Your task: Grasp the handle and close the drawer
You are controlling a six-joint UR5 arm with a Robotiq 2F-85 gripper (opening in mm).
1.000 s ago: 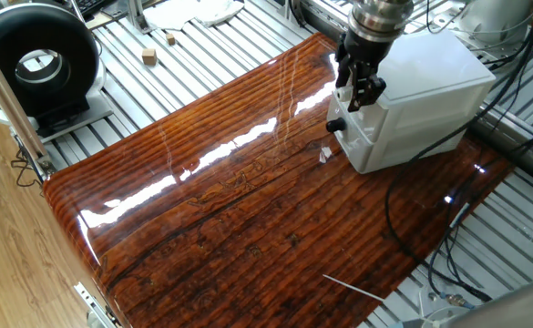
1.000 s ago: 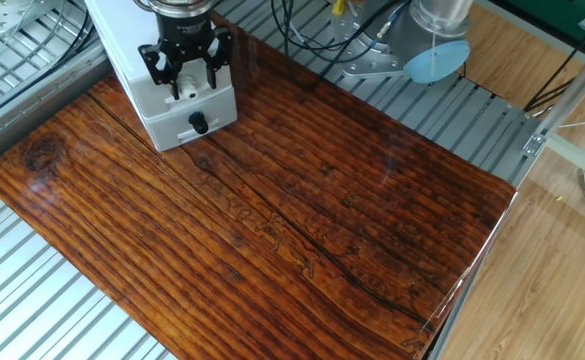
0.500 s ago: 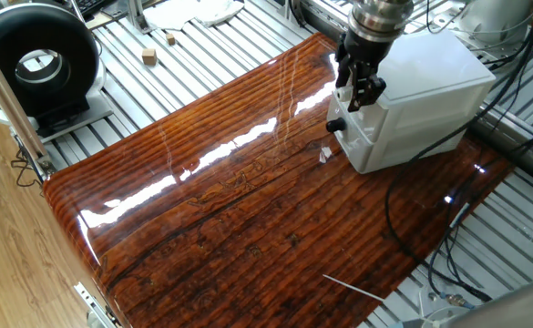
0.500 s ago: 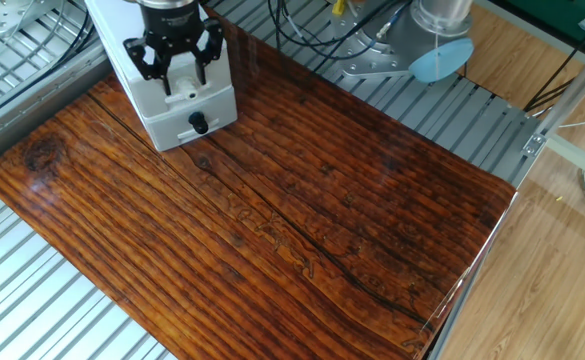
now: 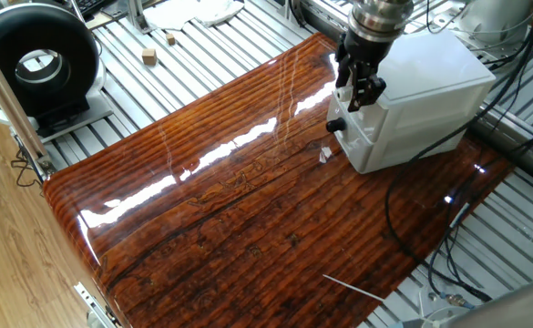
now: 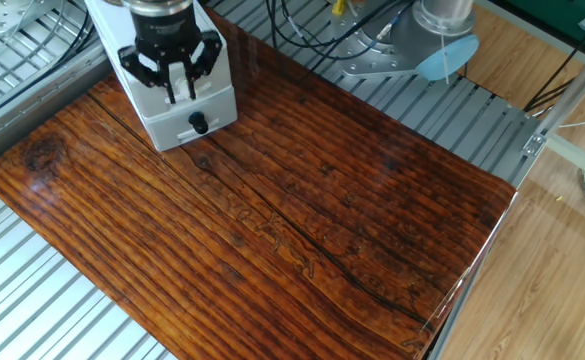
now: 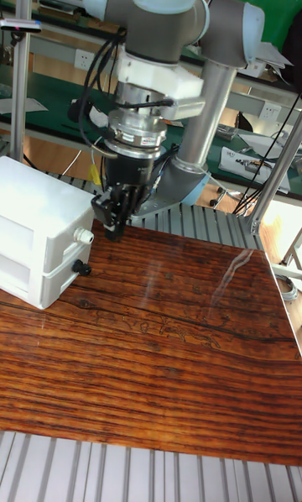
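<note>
A small white cabinet (image 7: 38,217) stands on the wooden table (image 7: 168,359). Its upper drawer (image 7: 46,235) carries the handle (image 7: 84,236), a small whitish knob. My gripper (image 7: 111,219) points down just in front of the drawer's face, slightly above and beside the handle. The fingers stand a little apart with nothing held between them. In the other fixed view the gripper (image 6: 176,88) hangs over the cabinet's front edge (image 6: 207,100). From one fixed view the gripper (image 5: 358,94) sits against the cabinet's (image 5: 430,73) front corner.
The lower drawer has a black knob (image 7: 80,267) (image 6: 199,123) (image 5: 336,126). A black round device (image 5: 34,64) and a small wooden block (image 5: 148,56) lie beyond the table's edge. Cables (image 5: 430,228) trail beside the cabinet. The arm's base (image 6: 412,40) stands behind the table.
In the other fixed view the gripper has shifted left across the cabinet's front by a small amount. The cabinet and its knobs have not moved.
</note>
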